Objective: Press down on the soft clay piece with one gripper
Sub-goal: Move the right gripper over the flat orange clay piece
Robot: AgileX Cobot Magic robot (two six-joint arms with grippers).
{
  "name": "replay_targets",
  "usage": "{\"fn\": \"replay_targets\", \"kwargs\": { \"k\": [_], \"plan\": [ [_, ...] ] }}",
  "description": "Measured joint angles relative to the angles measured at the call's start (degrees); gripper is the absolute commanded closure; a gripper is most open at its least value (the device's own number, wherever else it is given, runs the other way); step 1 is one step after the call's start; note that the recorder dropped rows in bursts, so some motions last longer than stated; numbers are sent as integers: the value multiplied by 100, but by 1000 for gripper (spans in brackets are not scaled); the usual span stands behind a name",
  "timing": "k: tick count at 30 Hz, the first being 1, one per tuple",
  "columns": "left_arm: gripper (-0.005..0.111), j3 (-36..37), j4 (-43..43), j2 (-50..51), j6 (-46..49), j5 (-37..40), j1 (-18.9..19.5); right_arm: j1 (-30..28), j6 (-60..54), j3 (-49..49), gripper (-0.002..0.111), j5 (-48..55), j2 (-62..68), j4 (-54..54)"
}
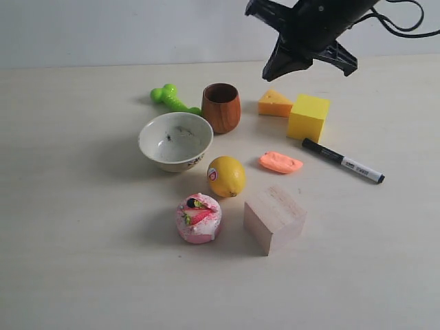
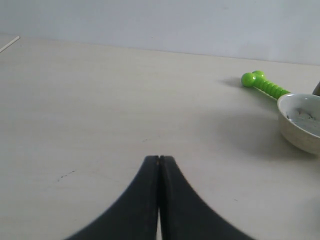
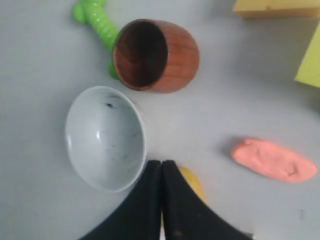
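The soft clay piece [image 1: 280, 162] is a flat salmon-orange blob lying on the table between the lemon [image 1: 226, 176] and the black marker [image 1: 342, 161]. My right gripper [image 1: 270, 73] hangs high over the back of the table, well above the clay, its two fingers pressed together with nothing between them. In the right wrist view the clay [image 3: 273, 160] lies off to one side of the shut gripper [image 3: 161, 163], apart from it. My left gripper [image 2: 159, 158] is shut and empty over bare table, far from the clay.
A white bowl [image 1: 175, 141], wooden cup [image 1: 221, 107], green toy bone [image 1: 172, 99], cheese wedge [image 1: 274, 103], yellow block [image 1: 308, 117], pink cake toy [image 1: 199, 218] and wooden cube [image 1: 274, 218] surround the clay.
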Motion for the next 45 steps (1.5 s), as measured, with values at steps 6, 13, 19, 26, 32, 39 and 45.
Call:
{"fn": "replay_targets", "kwargs": {
  "k": [6,13,19,26,32,39,45],
  "plan": [
    [107,0,0,0,0,0,0,466,1101,-740,108,677,378,-1293],
    [107,0,0,0,0,0,0,473,1520,-1081,108,1462,976,-1637],
    [107,0,0,0,0,0,0,488,2150,-1103,108,1542,1224,-2245],
    [107,0,0,0,0,0,0,511,2480,-1103,108,1553,1486,-2333],
    [107,0,0,0,0,0,0,505,2480,-1103,108,1563,1632,-2345],
    [107,0,0,0,0,0,0,786,2822,-1103,108,1563,1632,-2902],
    [107,0,0,0,0,0,0,956,2933,-1103,108,1334,1632,-2866]
  ]
}}
